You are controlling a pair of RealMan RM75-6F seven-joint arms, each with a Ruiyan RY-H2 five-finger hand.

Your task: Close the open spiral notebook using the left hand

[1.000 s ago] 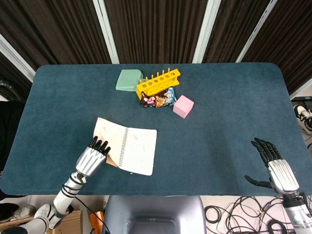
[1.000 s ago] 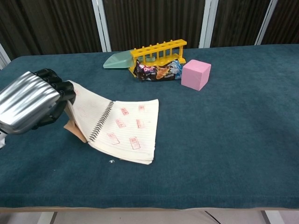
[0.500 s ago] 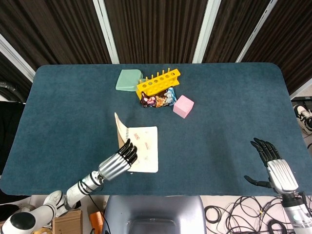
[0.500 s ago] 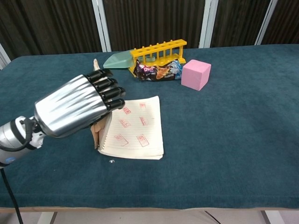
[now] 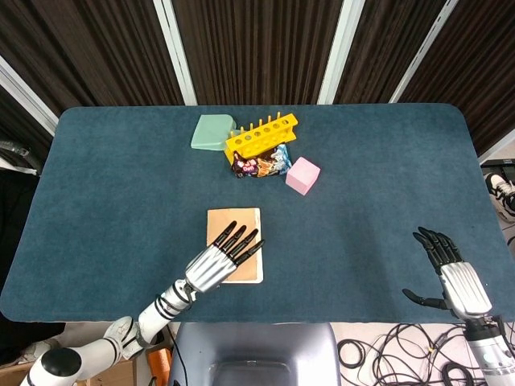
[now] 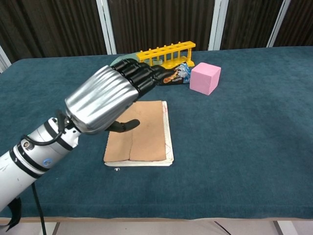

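Observation:
The spiral notebook [image 5: 228, 223] [image 6: 145, 134] lies flat and closed on the blue table, its brown cover up, at the front middle-left. My left hand [image 5: 220, 259] [image 6: 112, 95] hovers over its near half with fingers stretched out and apart, holding nothing; whether it touches the cover I cannot tell. My right hand [image 5: 447, 270] stays at the table's front right corner, fingers spread, empty, far from the notebook.
At the back middle stand a yellow tube rack [image 5: 261, 136] [image 6: 165, 54], a green dustpan [image 5: 212, 132], a snack bag [image 5: 261, 163] [image 6: 172, 74] and a pink cube [image 5: 302, 175] [image 6: 205, 78]. A tiny white speck [image 6: 116, 169] lies by the notebook's near corner.
The left hand swept right over the notebook, flipping the raised left half over. The notebook went from open to closed with its brown cover up. The right hand stayed put.

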